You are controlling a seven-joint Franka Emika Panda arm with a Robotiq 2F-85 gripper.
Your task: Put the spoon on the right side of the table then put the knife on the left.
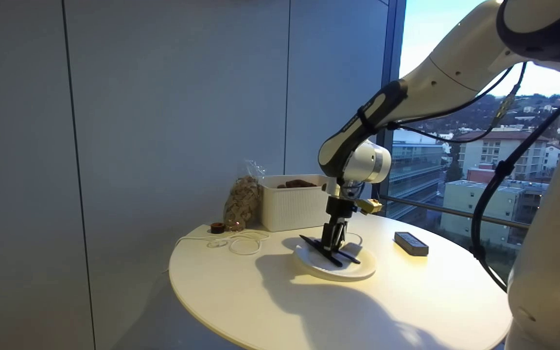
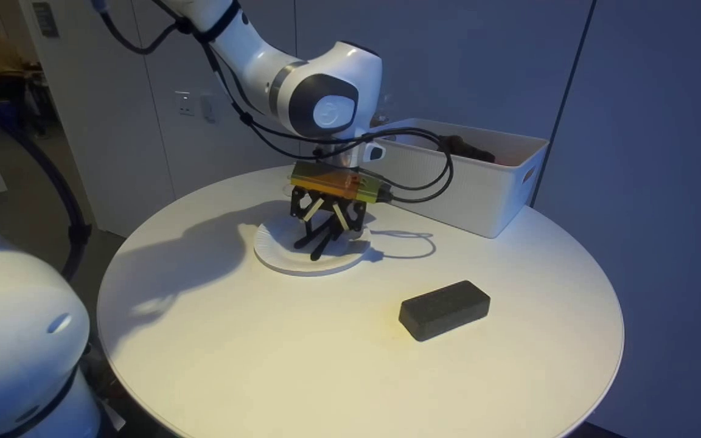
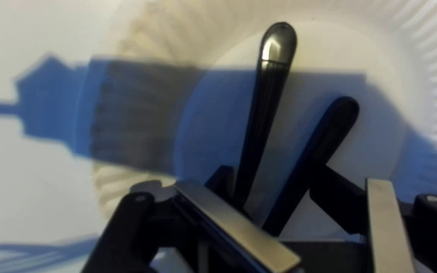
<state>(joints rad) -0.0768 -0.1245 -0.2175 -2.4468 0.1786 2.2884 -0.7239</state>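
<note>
Two slim dark utensils lie on a white paper plate (image 1: 358, 272) on the round white table (image 1: 221, 282). I cannot tell which is the spoon and which the knife. In the wrist view one utensil (image 3: 266, 110) has a shiny handle end and the other utensil (image 3: 328, 129) is plain black. Their far ends are hidden under the gripper. My gripper (image 3: 269, 176) points down at the plate, partly open, with both handles between its fingers. One finger looks to touch the plain handle; the other is close beside the shiny-ended one. The gripper (image 2: 324, 236) is low over the plate in both exterior views.
A stubby black block (image 2: 445, 309) lies on the table. A white bin (image 1: 292, 206) with brown things inside stands at the wall, beside a clear bag (image 1: 242, 201). A white cable (image 1: 243, 245) and a small dark roll (image 1: 217, 227) lie near them.
</note>
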